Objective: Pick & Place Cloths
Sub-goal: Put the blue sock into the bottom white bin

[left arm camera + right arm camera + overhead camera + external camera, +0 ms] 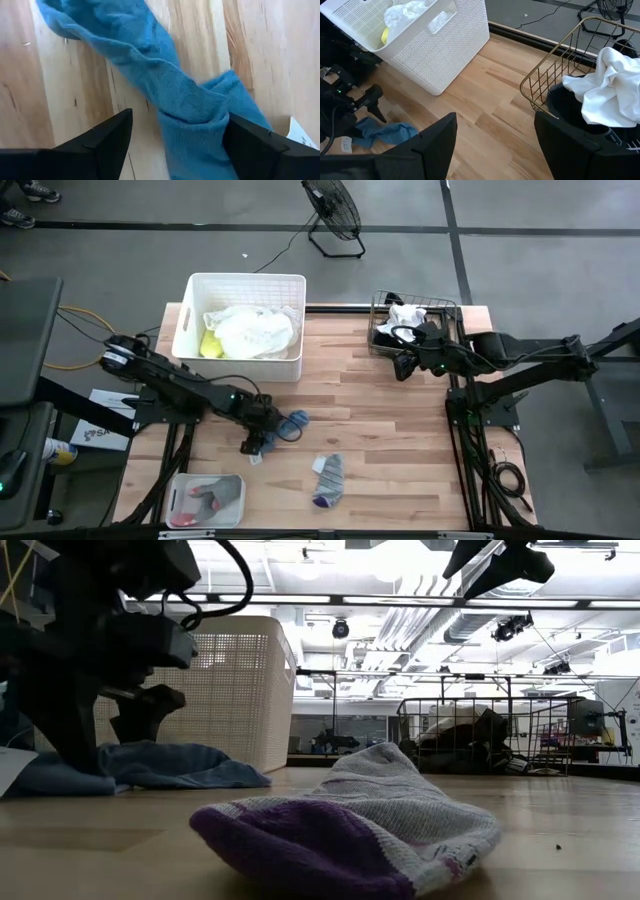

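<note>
Nearest me, at six o'clock on the worktop (400,430), a purple-toed sock (327,479) lies untouched. At nine o'clock my left end effector (175,145) straddles the blue cloth (165,85), fingers spread wide, nothing clamped yet. At two o'clock the right end effector (405,365) hovers open and empty beside the wire basket (380,320). Farthest, the white bin (245,285) already holds white and yellow cloths; I judge two remain.

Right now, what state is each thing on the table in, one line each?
Blue sock: crumpled on the wood, between the open left gripper fingers.
Purple-toed sock: lying loose, untouched.
White bin: upright, holding white and yellow cloths.
Wire basket: upright, holding clothes.
Right gripper: open, empty, beside the basket.
</note>
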Robot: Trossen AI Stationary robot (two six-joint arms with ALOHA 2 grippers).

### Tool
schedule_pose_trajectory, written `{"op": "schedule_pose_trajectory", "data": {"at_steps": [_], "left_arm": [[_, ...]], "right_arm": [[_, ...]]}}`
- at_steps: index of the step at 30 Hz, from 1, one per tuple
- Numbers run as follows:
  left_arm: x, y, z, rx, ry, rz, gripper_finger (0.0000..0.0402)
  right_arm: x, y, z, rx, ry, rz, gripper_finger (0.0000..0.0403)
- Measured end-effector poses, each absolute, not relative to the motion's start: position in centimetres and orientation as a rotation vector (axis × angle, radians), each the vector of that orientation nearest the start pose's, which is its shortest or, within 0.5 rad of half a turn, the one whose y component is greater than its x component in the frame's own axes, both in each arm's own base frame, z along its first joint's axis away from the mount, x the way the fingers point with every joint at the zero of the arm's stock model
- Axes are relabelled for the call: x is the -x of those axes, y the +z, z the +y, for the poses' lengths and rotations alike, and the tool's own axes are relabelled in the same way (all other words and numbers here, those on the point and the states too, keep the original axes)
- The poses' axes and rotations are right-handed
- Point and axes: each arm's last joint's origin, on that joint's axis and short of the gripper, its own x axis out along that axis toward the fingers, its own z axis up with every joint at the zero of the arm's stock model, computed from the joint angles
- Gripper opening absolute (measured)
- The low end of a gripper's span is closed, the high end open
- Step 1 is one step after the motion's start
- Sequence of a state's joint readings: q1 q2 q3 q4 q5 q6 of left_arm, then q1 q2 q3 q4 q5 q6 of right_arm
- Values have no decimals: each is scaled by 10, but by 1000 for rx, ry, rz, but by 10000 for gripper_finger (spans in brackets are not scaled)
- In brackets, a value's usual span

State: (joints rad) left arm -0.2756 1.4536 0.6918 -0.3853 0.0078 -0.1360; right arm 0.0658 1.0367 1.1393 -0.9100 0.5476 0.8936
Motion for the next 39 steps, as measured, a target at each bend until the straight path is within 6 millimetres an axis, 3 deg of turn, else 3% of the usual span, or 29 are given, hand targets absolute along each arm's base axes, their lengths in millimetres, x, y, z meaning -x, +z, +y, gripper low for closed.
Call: {"op": "schedule_pose_trajectory", "data": {"at_steps": [6, 16, 26, 39], "left_arm": [[-241, 152, -68, -29, -176, 1126, 211], [-241, 154, -69, -17, -191, 1116, 16], [-238, 163, -70, 44, -243, 1160, 7], [-239, 234, -77, 3, -306, 1212, 3]], "right_arm": [[-188, 349, -3, -586, -756, 511, 258], [-188, 348, -3, -585, -757, 514, 258], [-187, 348, -3, -581, -760, 522, 258], [-186, 347, -3, -576, -764, 533, 258]]}}
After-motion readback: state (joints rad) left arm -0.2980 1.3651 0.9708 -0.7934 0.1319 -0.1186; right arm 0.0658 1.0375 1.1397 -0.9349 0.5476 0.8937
